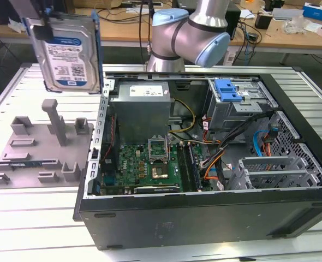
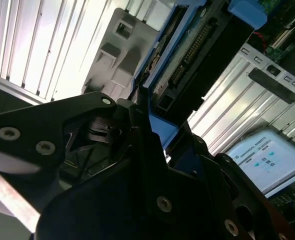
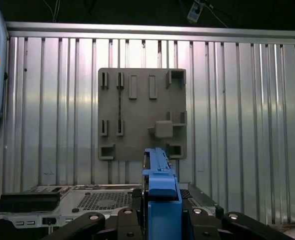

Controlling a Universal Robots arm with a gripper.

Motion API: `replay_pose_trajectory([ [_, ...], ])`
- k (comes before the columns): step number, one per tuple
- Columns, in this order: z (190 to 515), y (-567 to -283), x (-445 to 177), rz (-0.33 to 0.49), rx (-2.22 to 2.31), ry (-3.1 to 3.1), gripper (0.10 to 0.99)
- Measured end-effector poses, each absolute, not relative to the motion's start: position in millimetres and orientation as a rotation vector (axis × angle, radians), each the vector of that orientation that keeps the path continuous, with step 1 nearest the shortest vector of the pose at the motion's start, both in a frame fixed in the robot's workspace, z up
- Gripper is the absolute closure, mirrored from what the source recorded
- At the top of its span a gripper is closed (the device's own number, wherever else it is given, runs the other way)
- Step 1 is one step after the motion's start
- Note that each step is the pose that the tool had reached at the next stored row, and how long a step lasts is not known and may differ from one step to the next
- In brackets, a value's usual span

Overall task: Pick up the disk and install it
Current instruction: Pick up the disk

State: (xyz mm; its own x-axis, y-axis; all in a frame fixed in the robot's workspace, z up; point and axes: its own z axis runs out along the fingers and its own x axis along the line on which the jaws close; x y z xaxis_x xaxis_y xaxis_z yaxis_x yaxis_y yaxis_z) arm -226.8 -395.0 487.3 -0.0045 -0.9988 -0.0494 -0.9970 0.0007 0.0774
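One disk [image 1: 68,52], upright in the air above the tray [image 1: 38,147] and well apart from it, label showing in the exterior view; fingers [image 1: 41,30] clamped on its top edge. Pick-up judged done, install not yet. One open case [image 1: 204,218] on the surface [image 1: 19,218], just beside the tray. Inside it: board [image 1: 150,164], drive cage [image 1: 243,109] with blue clip [image 1: 228,90], and loose cables [image 1: 226,147] near the cage, a likely obstruction.
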Motion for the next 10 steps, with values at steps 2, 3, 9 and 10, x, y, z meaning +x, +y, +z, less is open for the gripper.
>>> replay_pose_trajectory([
  [2,487.9,-400.8,-206.6,-0.138,2.196,-2.203,0.722],
  [3,488.0,-402.2,-201.8,-0.138,2.195,-2.202,0.722],
  [9,488.3,-410.2,-170.1,-0.133,2.186,-2.195,0.722],
  [10,488.3,-411.5,-165.9,-0.132,2.186,-2.194,0.722],
])
